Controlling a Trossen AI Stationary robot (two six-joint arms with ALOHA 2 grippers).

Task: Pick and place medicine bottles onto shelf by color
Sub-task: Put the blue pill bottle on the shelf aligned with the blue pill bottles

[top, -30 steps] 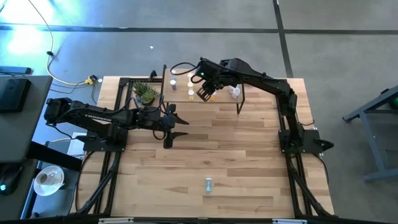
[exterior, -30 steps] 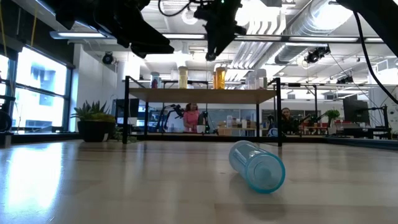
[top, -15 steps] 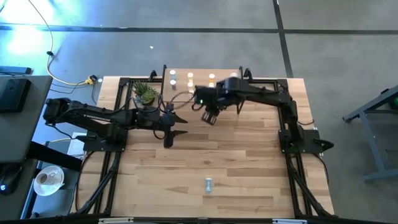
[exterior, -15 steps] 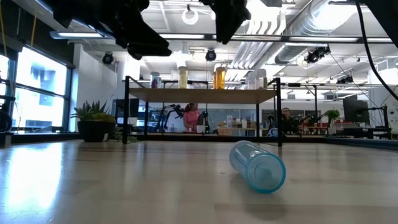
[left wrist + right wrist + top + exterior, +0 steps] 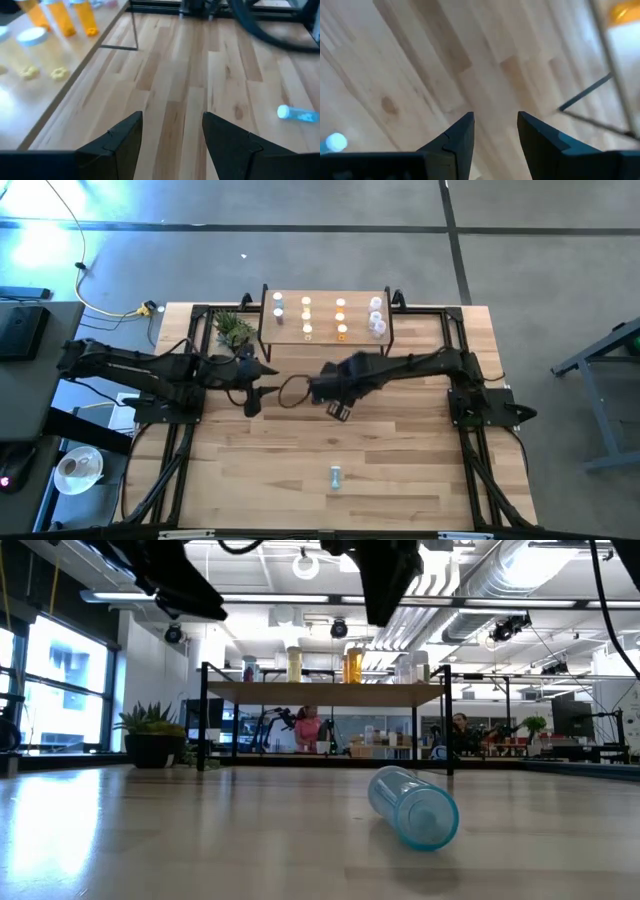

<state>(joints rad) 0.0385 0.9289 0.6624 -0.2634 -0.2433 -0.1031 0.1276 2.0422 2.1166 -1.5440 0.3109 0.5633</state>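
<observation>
One blue bottle (image 5: 335, 475) lies on its side near the bench's (image 5: 400, 470) front edge, cap end away from the low camera, all alone. Further back, mid-bench, the right gripper (image 5: 338, 412) hangs in the air, fingers (image 5: 460, 137) parted with nothing between them. The left gripper (image 5: 252, 402) is just beside it over to the left, fingers (image 5: 125, 140) also apart and empty. At the far edge sits the shelf (image 5: 325, 340) with the other bottles (image 5: 341, 332) standing on top: yellow, orange, clear. A plant (image 5: 232, 330) sits beside its left end.
</observation>
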